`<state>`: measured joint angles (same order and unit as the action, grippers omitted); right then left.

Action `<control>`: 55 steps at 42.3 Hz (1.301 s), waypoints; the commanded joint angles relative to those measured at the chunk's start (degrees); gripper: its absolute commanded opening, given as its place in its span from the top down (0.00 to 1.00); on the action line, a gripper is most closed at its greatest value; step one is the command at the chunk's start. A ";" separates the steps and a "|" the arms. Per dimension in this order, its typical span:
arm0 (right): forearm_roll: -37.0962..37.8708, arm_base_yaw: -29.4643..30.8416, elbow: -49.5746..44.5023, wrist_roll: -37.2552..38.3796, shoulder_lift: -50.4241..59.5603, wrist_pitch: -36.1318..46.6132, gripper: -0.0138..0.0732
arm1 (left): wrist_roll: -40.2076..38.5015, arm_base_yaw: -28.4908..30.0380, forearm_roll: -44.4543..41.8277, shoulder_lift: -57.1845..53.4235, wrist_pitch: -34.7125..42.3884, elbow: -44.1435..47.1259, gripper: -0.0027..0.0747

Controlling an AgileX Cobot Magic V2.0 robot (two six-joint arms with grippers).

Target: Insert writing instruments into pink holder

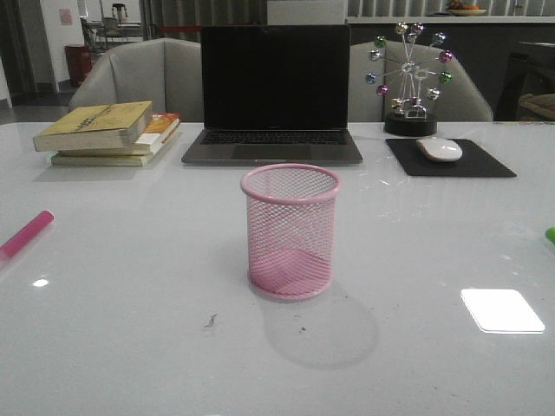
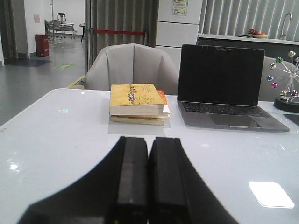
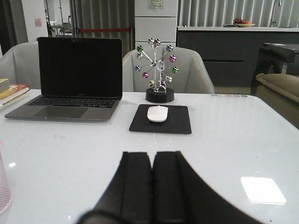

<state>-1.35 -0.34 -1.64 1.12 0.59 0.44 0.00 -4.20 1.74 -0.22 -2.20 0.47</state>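
Note:
The pink holder [image 1: 290, 230] stands upright and empty at the middle of the white table; its edge also shows in the right wrist view as a pink holder sliver [image 3: 3, 186]. The magenta pen [image 1: 26, 234] lies flat at the table's left edge. A tip of the lime green pen [image 1: 550, 234] peeks in at the right edge. Neither arm appears in the front view. My left gripper [image 2: 149, 142] is shut with nothing in it, above bare table before the books. My right gripper [image 3: 152, 156] is shut and empty too, short of the mouse pad.
A stack of books [image 1: 108, 132] sits at the back left, an open laptop [image 1: 273, 95] behind the holder, and a black mouse pad [image 1: 449, 158] with a white mouse [image 1: 440, 149] at the back right. A ball ornament [image 1: 409, 78] stands behind the pad.

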 commanded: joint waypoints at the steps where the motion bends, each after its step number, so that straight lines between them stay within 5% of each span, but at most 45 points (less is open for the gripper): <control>1: -0.04 0.34 0.74 -0.19 1.21 5.42 0.77 | -0.32 -0.05 0.16 -0.99 5.38 -0.03 0.85; 21: 0.24 0.21 4.40 -0.55 1.21 5.88 0.77 | -0.32 -0.05 0.43 -0.99 7.59 -4.48 0.85; 42: 3.04 0.21 36.35 -0.61 -13.05 -16.28 0.77 | -0.32 -0.05 0.43 14.43 -15.02 -40.07 0.85; 55: 3.04 0.21 41.06 -0.61 -27.17 -28.69 0.77 | -0.32 -0.05 0.43 26.49 -26.27 -43.34 0.85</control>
<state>0.97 -0.34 37.40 0.91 -23.22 -30.02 0.00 -4.20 1.74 23.47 -29.54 -41.08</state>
